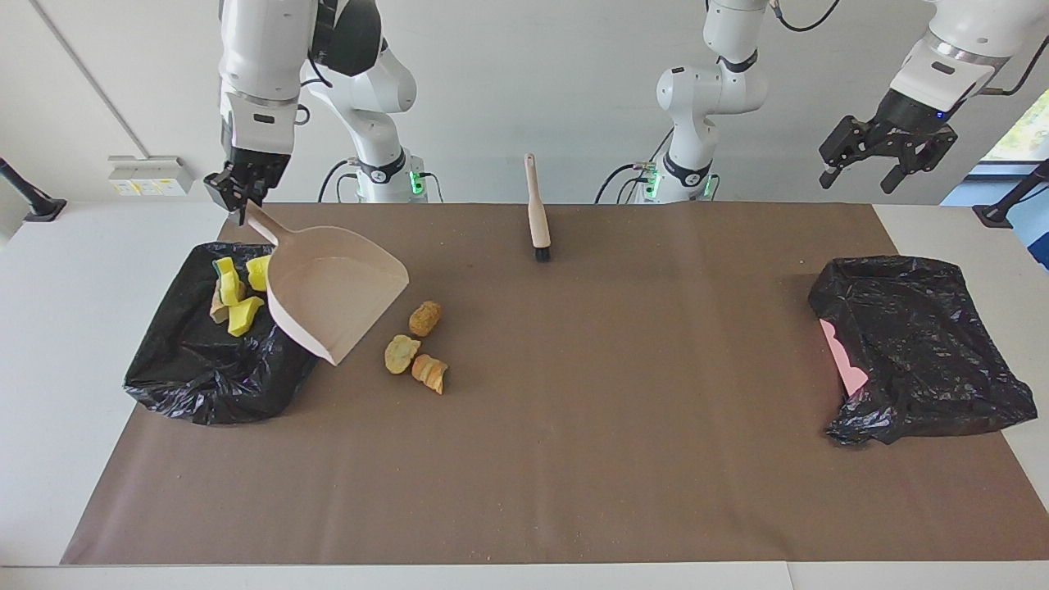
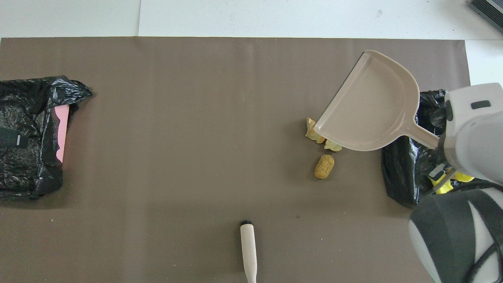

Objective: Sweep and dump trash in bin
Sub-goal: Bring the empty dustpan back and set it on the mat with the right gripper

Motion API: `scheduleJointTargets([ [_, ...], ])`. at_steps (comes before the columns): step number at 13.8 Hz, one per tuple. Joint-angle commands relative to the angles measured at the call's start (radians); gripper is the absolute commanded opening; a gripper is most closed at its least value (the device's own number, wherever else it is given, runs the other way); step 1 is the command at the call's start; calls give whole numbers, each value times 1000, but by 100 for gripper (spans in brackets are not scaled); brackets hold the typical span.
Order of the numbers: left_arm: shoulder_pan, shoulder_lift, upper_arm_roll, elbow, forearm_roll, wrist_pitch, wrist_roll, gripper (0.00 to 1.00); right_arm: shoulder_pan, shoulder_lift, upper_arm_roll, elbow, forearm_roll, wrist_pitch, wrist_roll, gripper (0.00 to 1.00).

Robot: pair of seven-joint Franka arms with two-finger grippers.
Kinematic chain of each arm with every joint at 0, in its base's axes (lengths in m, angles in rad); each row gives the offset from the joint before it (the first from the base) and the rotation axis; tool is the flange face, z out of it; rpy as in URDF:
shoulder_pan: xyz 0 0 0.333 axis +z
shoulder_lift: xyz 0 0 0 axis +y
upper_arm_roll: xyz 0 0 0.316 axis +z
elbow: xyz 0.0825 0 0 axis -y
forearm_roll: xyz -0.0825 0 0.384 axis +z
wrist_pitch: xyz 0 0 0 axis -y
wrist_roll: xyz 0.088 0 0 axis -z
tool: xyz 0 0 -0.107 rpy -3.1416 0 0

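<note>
The dustpan is gripped by the right gripper over 3 bread pieces; they could be scattered if lowered carelessly. Sponges lie in the bin. The left gripper waits open.

Both arms are glossy white, built of rounded segments with dark grey bands at the joints. Black cables loop along the upper links. Green lights glow at the two bases. The right gripper and left gripper are black, angular linkages under white wrist housings bearing small dark labels.
</note>
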Motion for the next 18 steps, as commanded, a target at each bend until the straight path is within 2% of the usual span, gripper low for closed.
scheduleJointTargets([
  [1, 6, 19, -12, 40, 15, -36, 12, 100, 91, 99, 4, 86, 36, -20, 320, 0],
  [5, 5, 33, -33, 63, 41, -42, 10, 100, 229, 271, 4, 193, 82, -17, 710, 0],
  [9, 11, 16, -82, 52, 57, -42, 13, 100, 343, 490, 4, 367, 179, 3, 1049, 0],
  [11, 12, 13, -85, 41, 57, -41, 13, 100, 400, 555, 4, 410, 180, 20, 1120, 0],
  [14, 12, 13, -82, 40, 55, -39, 10, 100, 460, 618, 4, 410, 182, 104, 1218, 0],
  [18, 11, 13, -81, 40, 54, -41, 4, 100, 521, 707, 2, 404, 168, 202, 1237, 0],
])
